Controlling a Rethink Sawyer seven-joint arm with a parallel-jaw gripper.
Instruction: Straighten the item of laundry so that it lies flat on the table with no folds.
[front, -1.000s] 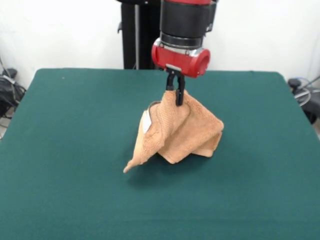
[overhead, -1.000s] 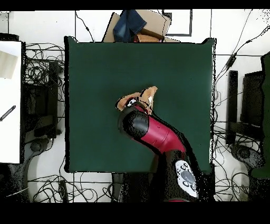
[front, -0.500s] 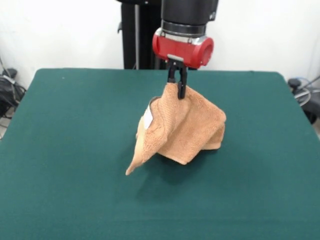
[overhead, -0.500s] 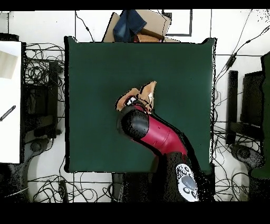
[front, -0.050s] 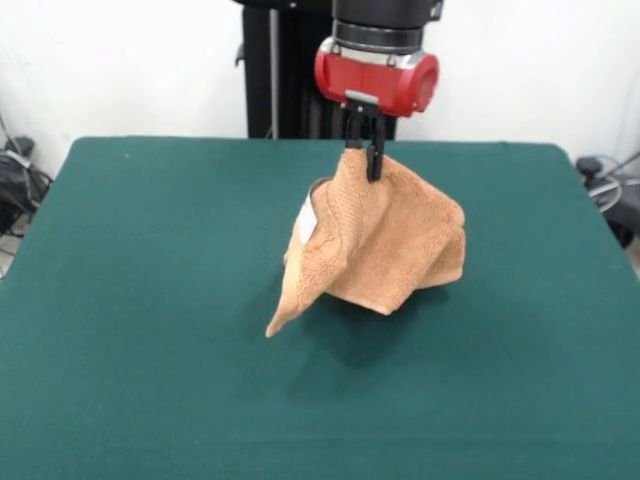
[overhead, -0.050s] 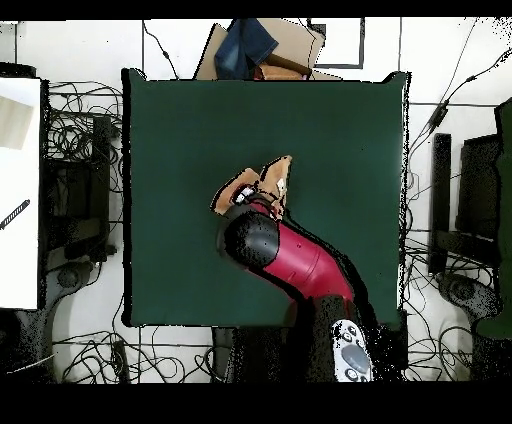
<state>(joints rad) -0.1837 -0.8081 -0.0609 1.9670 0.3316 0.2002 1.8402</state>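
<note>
Above table (front, -0.050s: 120, 300) — towel (front, -0.050s: 375, 240) in gripper (front, -0.050s: 372, 160)

No text, number or brand is showing legibly anywhere. The small white label (front, -0.050s: 306, 219) on the towel (front, -0.050s: 378, 240), hanging below and to one side of the fingers (front, -0.050s: 372, 160), is looking blank from here.

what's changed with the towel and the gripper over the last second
The gripper has risen, shut on the towel's top, and drifted slightly rightward in the front view. The towel has lifted with it, hanging bunched and seemingly clear of the table. The grip is unchanged.
</note>
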